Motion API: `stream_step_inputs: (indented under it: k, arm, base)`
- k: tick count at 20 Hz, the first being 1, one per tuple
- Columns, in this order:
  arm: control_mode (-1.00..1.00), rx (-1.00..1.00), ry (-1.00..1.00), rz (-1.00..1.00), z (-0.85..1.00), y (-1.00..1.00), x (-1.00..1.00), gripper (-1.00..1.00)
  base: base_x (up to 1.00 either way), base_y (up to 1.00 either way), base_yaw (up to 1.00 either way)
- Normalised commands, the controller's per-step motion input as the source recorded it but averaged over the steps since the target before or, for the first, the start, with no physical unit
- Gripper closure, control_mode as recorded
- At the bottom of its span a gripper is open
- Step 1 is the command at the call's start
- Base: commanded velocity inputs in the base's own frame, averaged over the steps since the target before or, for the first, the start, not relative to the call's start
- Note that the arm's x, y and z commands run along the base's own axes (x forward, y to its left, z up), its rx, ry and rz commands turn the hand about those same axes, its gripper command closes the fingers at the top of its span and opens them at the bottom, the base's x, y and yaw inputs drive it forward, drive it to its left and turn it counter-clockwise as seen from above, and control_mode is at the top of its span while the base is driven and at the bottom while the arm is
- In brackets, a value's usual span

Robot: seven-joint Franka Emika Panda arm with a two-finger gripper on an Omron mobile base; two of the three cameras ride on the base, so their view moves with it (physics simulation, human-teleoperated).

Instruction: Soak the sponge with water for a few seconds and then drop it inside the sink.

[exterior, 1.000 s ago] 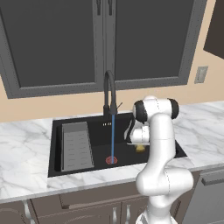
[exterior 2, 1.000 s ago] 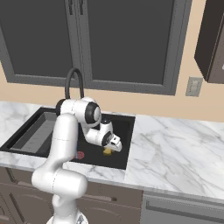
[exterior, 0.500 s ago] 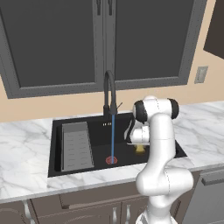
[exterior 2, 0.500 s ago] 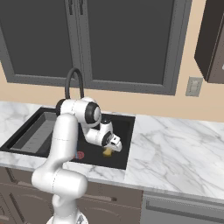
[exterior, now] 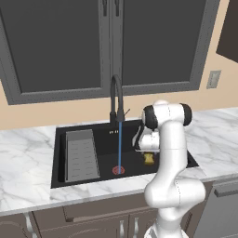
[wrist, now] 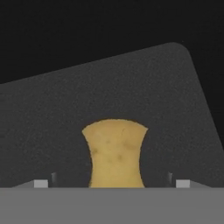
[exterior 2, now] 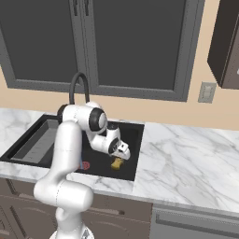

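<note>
Sponge [wrist: 115, 154] sits right in front of my hand camera, a yellow-brown block with pinched sides, over the dark floor of the sink [exterior: 60, 153]. The fingertips [wrist: 40, 183] stand far out to either side of it with clear gaps between, so I read the gripper [wrist: 111, 183] as spread wide and gripping nothing. From the right base view the sponge [exterior 2: 116, 164] is just below the hand, low in the right part of the basin; I cannot tell whether it is resting on the bottom or a little above it.

Water [exterior: 120, 145] runs in a thin blue line from the faucet [exterior: 115, 100] down to the red-ringed drain [exterior: 119, 170], well to the left of the sponge [exterior: 148, 159] as the left base view shows it. The rack [exterior: 81, 155] lies at the far left of the basin, apart from everything.

My judgement: the drop looks made or nearly so. If I had to take the sponge again, I expect it light and soft, soggy, and a bit slippery. I would pinch it across the narrow waist, where the sides curve in, and close gently so it does not squeeze out.
</note>
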Motion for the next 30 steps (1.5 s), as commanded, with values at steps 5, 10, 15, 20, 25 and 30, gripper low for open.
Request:
stream_step_inputs:
  k: [5,10,15,20,25,30]
  arm:
    - [-1.0,0.0,0.0,0.0,0.63,0.0,0.0,-1.0]
    - [-1.0,0.0,0.01,0.0,0.64,0.0,0.0,-1.0]
    - [-1.0,0.0,0.0,0.0,0.57,0.0,0.0,-1.0]
    - [-1.0,0.0,0.0,0.0,0.62,0.0,0.0,-1.0]
    - [-1.0,0.0,0.0,-0.01,0.63,0.0,-0.02,-1.0]
    - [-1.0,0.01,0.0,-0.01,0.63,0.0,-0.16,-1.0]
  base:
    - [0.0,0.0,0.0]
    - [0.0,0.0,0.0]
    - [0.0,0.0,0.0]
    - [0.0,0.0,0.0]
    - [0.0,0.0,0.0]
    - [0.0,0.0,0.0]
